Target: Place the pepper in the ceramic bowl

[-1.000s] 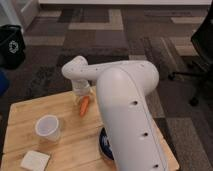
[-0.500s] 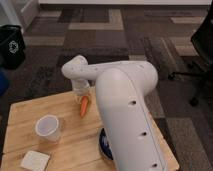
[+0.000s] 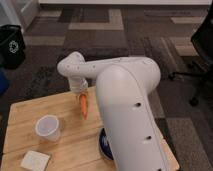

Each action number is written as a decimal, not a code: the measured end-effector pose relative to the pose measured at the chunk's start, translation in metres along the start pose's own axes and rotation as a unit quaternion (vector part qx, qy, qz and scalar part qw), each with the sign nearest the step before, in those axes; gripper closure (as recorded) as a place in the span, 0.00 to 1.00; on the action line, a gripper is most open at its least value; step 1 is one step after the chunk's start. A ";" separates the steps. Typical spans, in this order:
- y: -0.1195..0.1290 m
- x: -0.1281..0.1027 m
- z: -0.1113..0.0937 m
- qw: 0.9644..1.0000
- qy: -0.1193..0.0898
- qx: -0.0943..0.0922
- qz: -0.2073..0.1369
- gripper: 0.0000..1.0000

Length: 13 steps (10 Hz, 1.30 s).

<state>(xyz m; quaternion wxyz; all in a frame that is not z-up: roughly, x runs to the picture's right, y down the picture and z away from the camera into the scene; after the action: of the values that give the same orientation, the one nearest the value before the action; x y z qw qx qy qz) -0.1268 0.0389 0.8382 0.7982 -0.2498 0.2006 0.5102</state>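
The pepper (image 3: 83, 105) is a small orange-red tapered vegetable that hangs point down over the back middle of the wooden table (image 3: 30, 112). My gripper (image 3: 81, 93) is at its top end and shut on it, below the white wrist. The ceramic bowl (image 3: 103, 143) shows only as a dark blue sliver at the front of the table, to the right of and nearer than the pepper. The big white arm covers most of it.
A white translucent cup (image 3: 48, 128) stands on the table left of the pepper. A white flat square (image 3: 35, 160) lies at the front left corner. A black bin (image 3: 12, 46) stands on the carpet at far left, and an office chair (image 3: 202, 47) at right.
The gripper has shut on the pepper and risen a little. The cup and the white square are where they were.
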 end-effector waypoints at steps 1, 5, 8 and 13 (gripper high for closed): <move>-0.004 0.006 -0.011 1.000 -0.005 0.003 0.008 1.00; -0.017 0.046 -0.029 0.998 -0.019 0.004 0.066 1.00; -0.035 0.080 -0.027 0.994 -0.019 0.004 0.109 1.00; -0.060 0.142 -0.033 0.981 -0.028 -0.004 0.192 1.00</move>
<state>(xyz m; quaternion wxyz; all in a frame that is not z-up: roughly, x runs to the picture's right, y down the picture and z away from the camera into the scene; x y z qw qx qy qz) -0.0173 0.0985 0.7421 0.6895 -0.1953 0.2204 0.6618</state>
